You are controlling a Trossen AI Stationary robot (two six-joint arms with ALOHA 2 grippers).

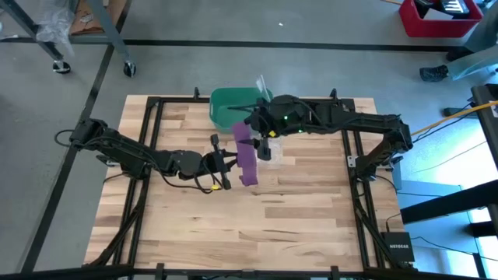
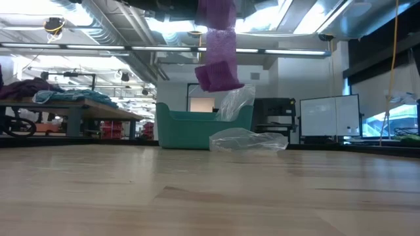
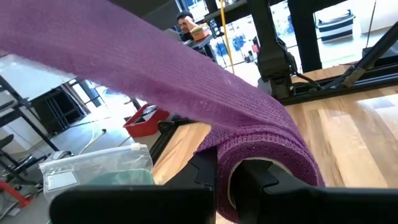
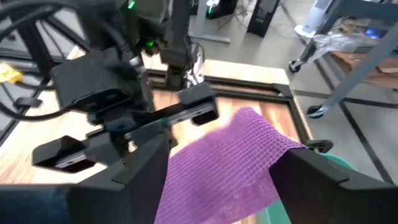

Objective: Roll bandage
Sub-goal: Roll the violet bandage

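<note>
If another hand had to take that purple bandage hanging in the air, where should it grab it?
Probably the rolled lower end of the bandage, pinched across its flat faces from the side; it hangs clear of the table, thick and firm there.

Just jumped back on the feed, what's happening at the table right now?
The left arm holds the purple bandage up in the air above the wooden table. The left gripper is shut on its rolled lower end, which wraps around the fingers. The right gripper is open around the strip's upper part. A green bin and a clear plastic bag sit at the table's far side.
</note>
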